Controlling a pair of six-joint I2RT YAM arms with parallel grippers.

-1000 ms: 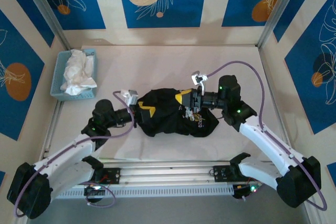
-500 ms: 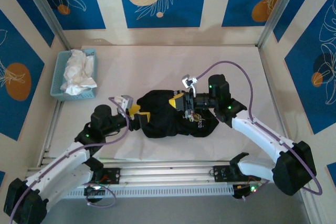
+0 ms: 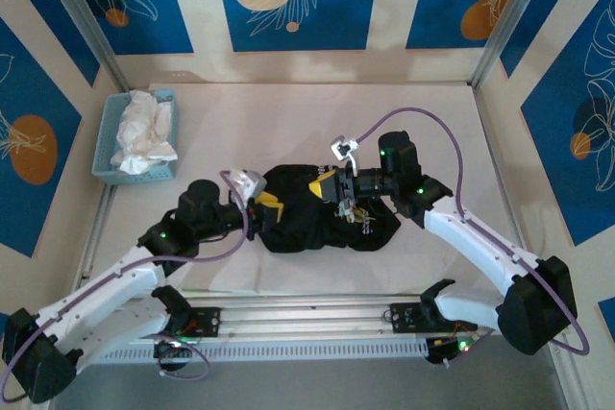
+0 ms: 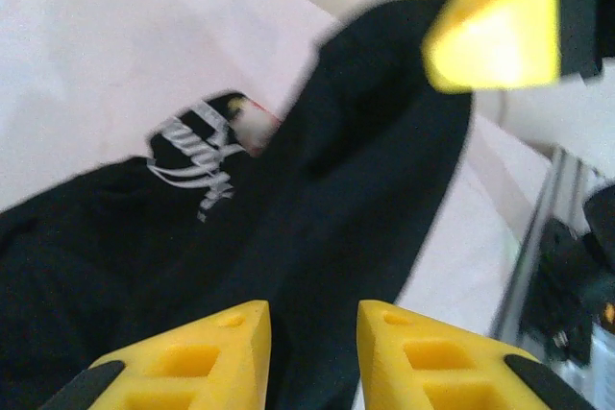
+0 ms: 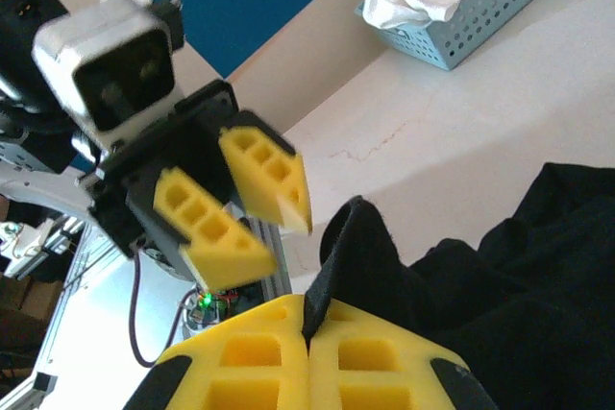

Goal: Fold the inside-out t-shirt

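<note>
The inside-out t-shirt (image 3: 307,223) is a crumpled black heap in the middle of the table. My right gripper (image 3: 322,186) is shut on a fold of its cloth and lifts it into a peak (image 5: 360,237), pinched between the pads (image 5: 307,309). My left gripper (image 3: 269,206) is at the heap's left edge, its yellow fingers (image 5: 240,208) apart right next to that raised fold. In the left wrist view the jaws (image 4: 312,319) stand open with black cloth (image 4: 317,199) beyond the gap and nothing clamped. White lettering (image 4: 197,165) shows on the shirt.
A blue basket (image 3: 106,146) holding a white garment (image 3: 142,132) stands at the back left, also seen in the right wrist view as the basket (image 5: 480,21). The aluminium rail (image 3: 307,319) runs along the near edge. Bare tabletop (image 3: 317,117) lies behind the shirt.
My left arm has drawn back and then pushed right, up to the shirt's left edge. The right gripper shifted a little left, still holding its fold.
</note>
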